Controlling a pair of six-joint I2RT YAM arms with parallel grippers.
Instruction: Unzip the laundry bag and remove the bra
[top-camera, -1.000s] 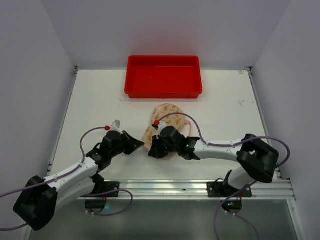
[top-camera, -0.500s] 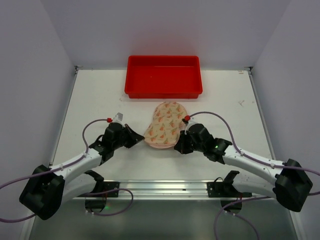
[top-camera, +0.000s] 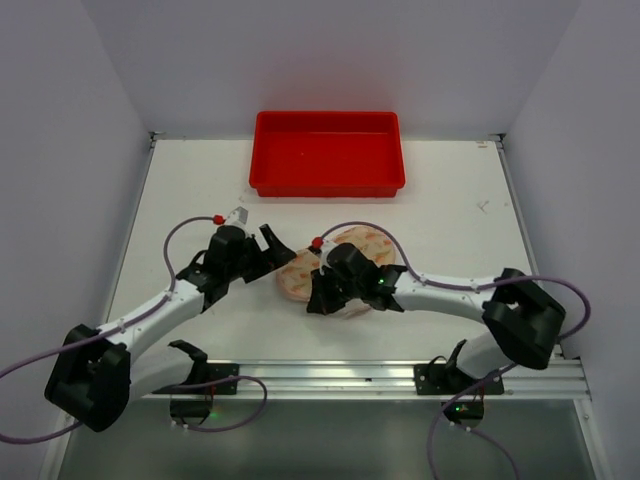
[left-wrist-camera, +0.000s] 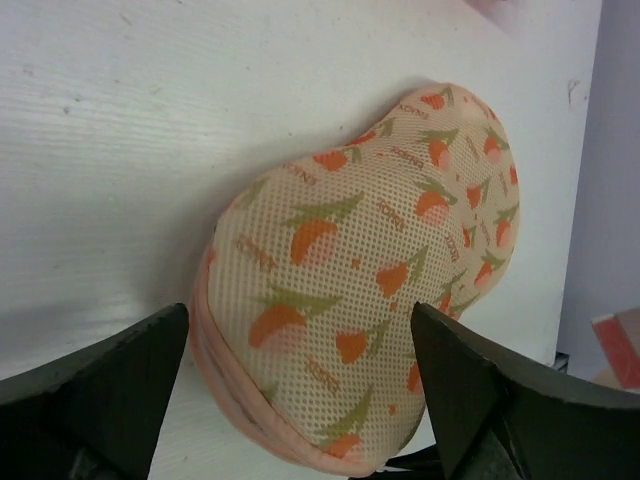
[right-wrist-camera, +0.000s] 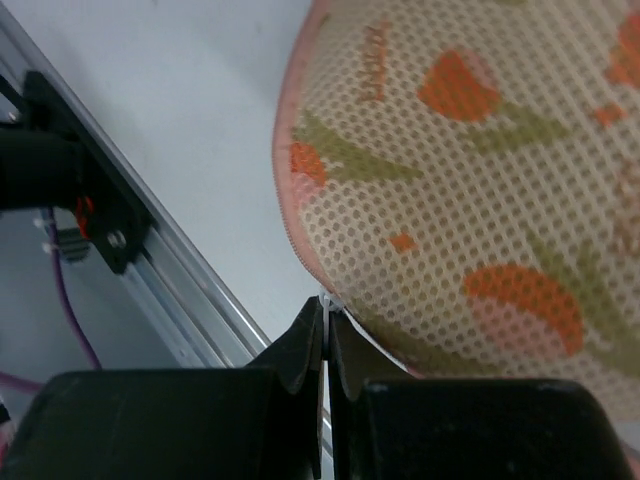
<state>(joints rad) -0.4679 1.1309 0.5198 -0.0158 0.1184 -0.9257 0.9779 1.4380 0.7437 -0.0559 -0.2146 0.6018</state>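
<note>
The laundry bag (top-camera: 298, 277), peach mesh with an orange and green print, lies mid-table, partly under my right arm. In the left wrist view the laundry bag (left-wrist-camera: 370, 260) bulges upward, and my left gripper (left-wrist-camera: 300, 315) stands open with a finger on each side of the bag's near end. From above, my left gripper (top-camera: 278, 252) sits at the bag's left end. My right gripper (right-wrist-camera: 326, 305) is shut on a small white zip pull at the pink edging of the laundry bag (right-wrist-camera: 480, 170). In the top view my right gripper (top-camera: 318, 298) is at the bag's near edge. The bra is hidden.
A red tray (top-camera: 327, 188) stands behind the bag, near the back wall. An aluminium rail (top-camera: 330, 375) runs along the near table edge, also showing as the rail (right-wrist-camera: 170, 290) close below my right gripper. White walls close in both sides.
My left gripper has opened and come forward to the bag's left end. My right arm has swung back left from the bag's right side to its near edge. The bag has turned and shifted.
</note>
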